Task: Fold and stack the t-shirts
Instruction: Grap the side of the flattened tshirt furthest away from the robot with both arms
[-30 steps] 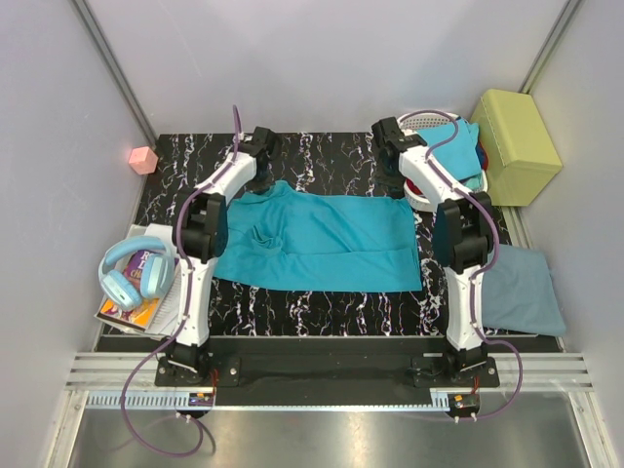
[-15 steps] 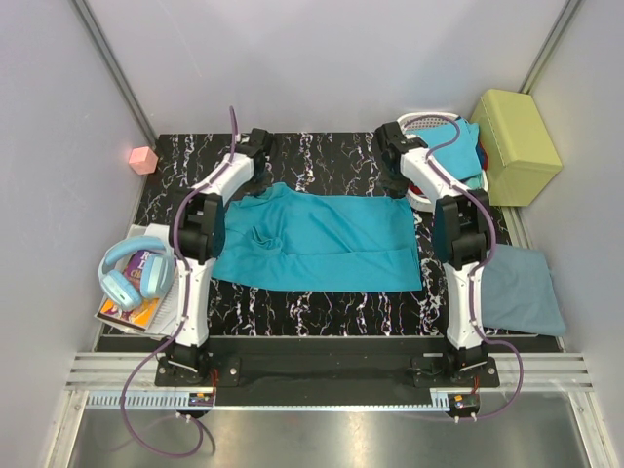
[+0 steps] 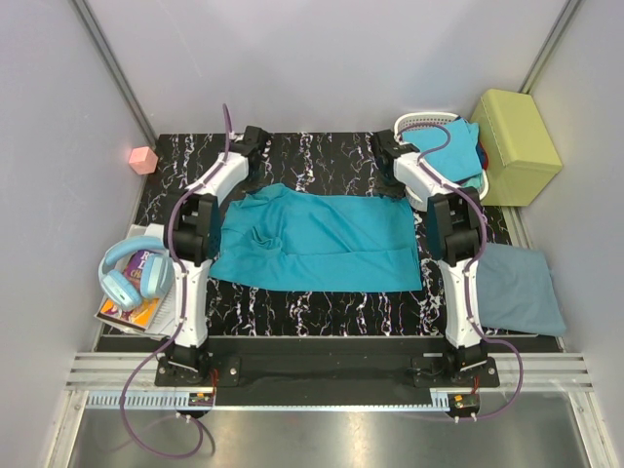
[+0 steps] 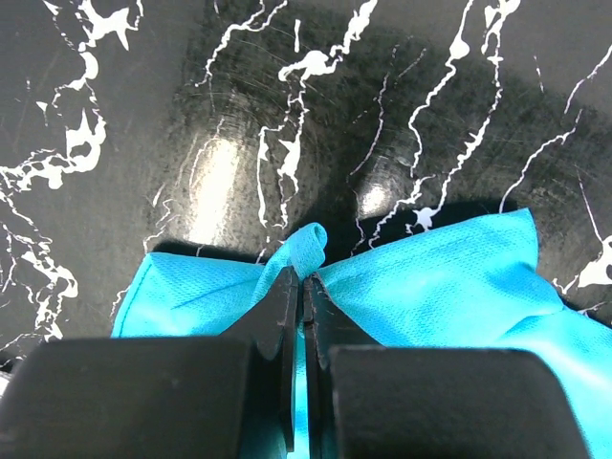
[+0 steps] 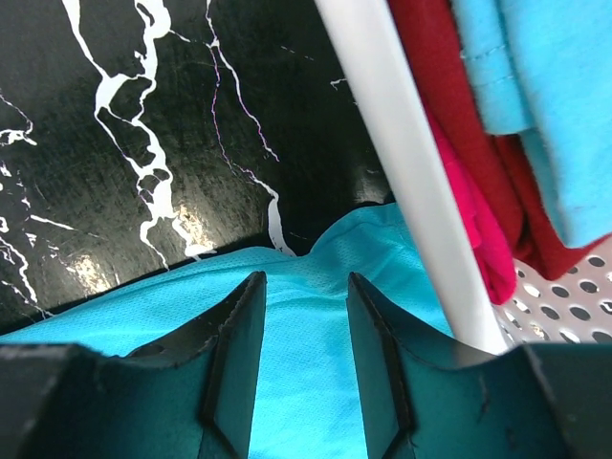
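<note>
left gripper (image 4: 303, 287) pinches the teal shirt (image 3: 322, 242) at its 10 o'clock corner, likely for folding; right gripper (image 5: 304, 325) gapes over the 2 o'clock corner.

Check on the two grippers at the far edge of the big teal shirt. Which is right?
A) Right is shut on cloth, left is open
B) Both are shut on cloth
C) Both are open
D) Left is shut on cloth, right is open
D: the left gripper has its fingers together with a fold of the teal shirt pinched between them, while the right gripper has its fingers apart over the cloth.
</note>
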### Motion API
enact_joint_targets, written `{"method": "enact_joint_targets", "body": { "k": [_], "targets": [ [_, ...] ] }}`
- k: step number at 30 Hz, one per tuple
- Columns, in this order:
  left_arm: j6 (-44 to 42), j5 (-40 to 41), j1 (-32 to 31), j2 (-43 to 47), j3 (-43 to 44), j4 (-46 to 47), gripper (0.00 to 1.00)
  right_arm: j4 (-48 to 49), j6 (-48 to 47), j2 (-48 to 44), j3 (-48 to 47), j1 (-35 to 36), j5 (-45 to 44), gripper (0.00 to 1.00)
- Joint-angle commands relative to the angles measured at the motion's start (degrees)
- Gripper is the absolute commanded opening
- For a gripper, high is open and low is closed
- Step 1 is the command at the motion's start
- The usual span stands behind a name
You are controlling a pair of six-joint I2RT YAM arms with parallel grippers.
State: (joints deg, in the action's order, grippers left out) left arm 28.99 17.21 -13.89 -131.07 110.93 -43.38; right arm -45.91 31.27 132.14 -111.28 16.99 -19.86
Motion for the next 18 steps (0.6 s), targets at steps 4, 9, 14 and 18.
{"method": "enact_joint_targets", "body": {
  "k": [4, 9, 14, 18],
  "targets": [
    [0.0, 1.9, 0.7, 4.9, -2.1, 1.9, 0.0, -1.2, -0.6, 2.5, -0.8, -1.4, -3.2, 0.47],
    [-0.2, 1.9, 1.3, 5.6, -2.8, 2.2, 0.0, -1.1, -0.4, 3.8, -1.0, -1.4, -2.7, 0.45],
    [-0.1, 2.3, 1.5, 6.0, -3.4, 2.4, 0.0, -1.1, -0.2, 4.2, -1.0, -1.4, -2.6, 0.35],
    [-0.3, 2.9, 1.9, 6.9, -4.1, 2.7, 0.0, -1.1, -0.3, 4.1, -1.0, -1.4, -2.4, 0.32]
  ]
}}
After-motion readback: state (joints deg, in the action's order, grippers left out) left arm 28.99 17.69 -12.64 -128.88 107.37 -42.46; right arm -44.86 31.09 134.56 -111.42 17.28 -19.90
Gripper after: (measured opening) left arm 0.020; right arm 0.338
